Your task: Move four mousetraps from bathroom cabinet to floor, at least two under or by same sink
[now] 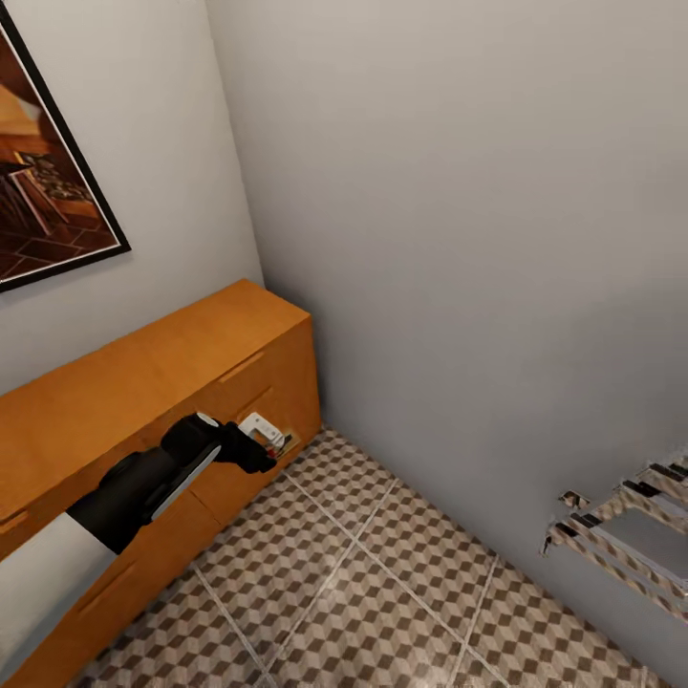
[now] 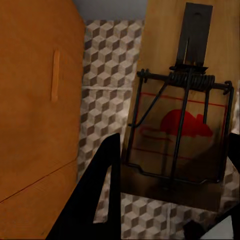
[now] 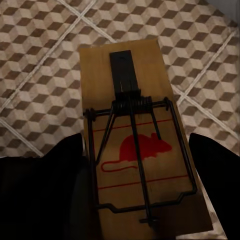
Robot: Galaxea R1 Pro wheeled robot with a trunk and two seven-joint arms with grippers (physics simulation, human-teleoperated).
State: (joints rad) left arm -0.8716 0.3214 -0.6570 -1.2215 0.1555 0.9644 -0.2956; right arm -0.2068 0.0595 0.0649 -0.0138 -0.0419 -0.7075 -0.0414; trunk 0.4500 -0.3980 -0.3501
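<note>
Grey walls (image 1: 459, 191) meet in a corner and take up most of the head view. Below them the bathroom floor (image 1: 382, 592), tiled in a brown, beige and white cube pattern, runs to the lower edge. The orange-tan cabinet (image 1: 143, 373) stands along the left wall, its near end cut off by the picture's edge; its flat top is bare and slab handles show on the drawer fronts. A dark-framed picture (image 1: 48, 172) hangs above it, only partly in view. At the right edge a chrome rack (image 1: 621, 535) reflects the tile pattern; what it belongs to is cut off.

The left arm (image 1: 124, 497) reaches forward from the lower left along the cabinet front, white sleeve then black wrist. Its left claw (image 1: 270, 447) is small and blurred there, with a pale board at its tip by the cabinet's lower corner. In the left wrist view the left claw's fingers (image 2: 102, 195) bracket a mousetrap (image 2: 180, 135), a tan board with wire spring and red mouse print, held above the tiles just beside the cabinet side; one finger is largely cut off.

In the right wrist view the right claw (image 3: 135, 195) closes on a second mousetrap (image 3: 140, 145), its dark fingers (image 3: 45, 185) pressed to both long edges, over the tiled floor.
</note>
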